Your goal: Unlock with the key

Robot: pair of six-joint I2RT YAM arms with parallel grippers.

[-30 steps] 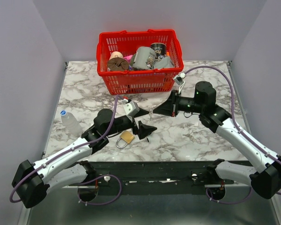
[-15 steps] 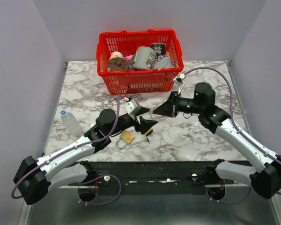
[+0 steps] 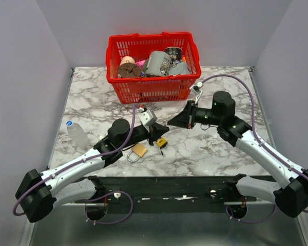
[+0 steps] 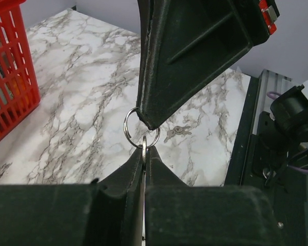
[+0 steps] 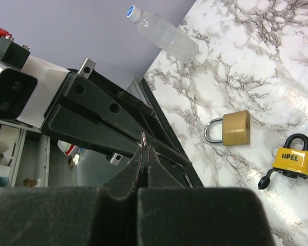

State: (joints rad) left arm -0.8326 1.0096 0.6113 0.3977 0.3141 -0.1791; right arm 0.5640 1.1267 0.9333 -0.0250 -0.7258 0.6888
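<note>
High above the table, the left gripper point(image 4: 143, 155) is clamped nearly closed on the key point(image 4: 143, 146); the right gripper point(image 5: 142, 147), fully closed, pinches its key ring point(image 4: 126, 124).

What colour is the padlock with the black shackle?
The padlock is yellow; clearest in right wrist view.

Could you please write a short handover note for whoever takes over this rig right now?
Left pincer: shut on the key, just below the key ring.
Right pincer: shut on the key ring, tip to tip with the left.
Yellow padlock: lying on the table, shackle closed, in neither pincer.
Done: key is up off the table.
Left: put the key in the padlock and turn it.
</note>
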